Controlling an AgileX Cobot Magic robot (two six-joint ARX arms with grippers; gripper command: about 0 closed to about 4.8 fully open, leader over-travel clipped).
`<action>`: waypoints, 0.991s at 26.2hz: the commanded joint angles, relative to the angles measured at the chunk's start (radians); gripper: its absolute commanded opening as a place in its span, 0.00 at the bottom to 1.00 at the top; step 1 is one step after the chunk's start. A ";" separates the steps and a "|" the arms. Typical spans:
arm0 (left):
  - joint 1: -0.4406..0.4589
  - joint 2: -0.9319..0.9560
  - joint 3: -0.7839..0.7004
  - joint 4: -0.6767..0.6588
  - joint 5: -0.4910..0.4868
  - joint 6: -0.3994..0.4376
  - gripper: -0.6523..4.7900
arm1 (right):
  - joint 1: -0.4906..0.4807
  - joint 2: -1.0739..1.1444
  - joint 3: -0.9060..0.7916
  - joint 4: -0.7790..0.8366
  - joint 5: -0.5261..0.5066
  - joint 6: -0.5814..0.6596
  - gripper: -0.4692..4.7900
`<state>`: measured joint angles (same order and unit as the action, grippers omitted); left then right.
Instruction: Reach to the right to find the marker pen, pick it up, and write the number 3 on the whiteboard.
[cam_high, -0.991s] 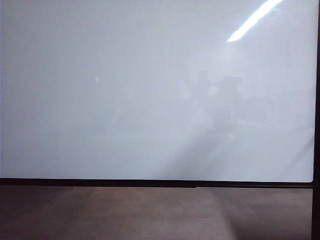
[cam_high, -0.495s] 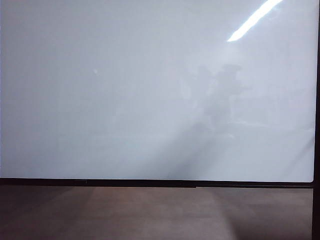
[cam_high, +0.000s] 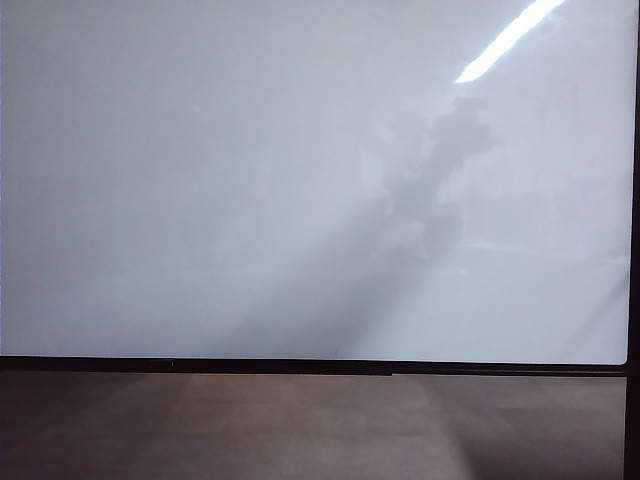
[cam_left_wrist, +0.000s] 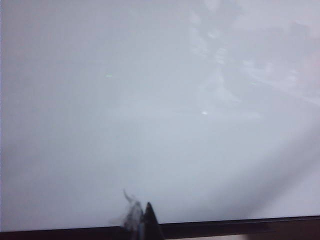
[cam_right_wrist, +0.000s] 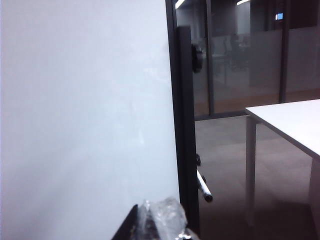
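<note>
The whiteboard (cam_high: 300, 180) stood blank, no 3 drawn. No pen was in sight beside its right frame. Right end effector (cam_right_wrist: 157, 225) was closed, empty, near it. Left end effector (cam_left_wrist: 142, 222): state indeterminable, facing the board.

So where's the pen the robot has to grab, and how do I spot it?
Find the big whiteboard and follow it to its black edge frame. No pen is in sight there; low down, just past that frame, part of the board's stand pokes out at a slant. It is the only thin pale stick there, ending in a dark tip, unlike the white table beside it.
</note>
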<state>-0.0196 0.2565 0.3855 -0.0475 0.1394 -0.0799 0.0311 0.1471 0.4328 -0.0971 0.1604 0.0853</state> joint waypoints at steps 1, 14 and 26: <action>-0.002 0.136 0.097 0.009 0.069 0.026 0.11 | 0.001 0.092 0.084 0.023 -0.002 0.001 0.09; -0.357 0.597 0.439 0.056 0.055 0.136 0.11 | 0.000 0.363 0.206 0.137 -0.005 0.000 0.09; -0.583 0.748 0.575 0.049 0.014 0.124 0.11 | -0.121 0.512 0.206 0.254 -0.123 -0.086 0.09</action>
<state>-0.6018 1.0042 0.9569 -0.0078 0.1562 0.0517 -0.0612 0.6479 0.6334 0.1181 0.1097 0.0116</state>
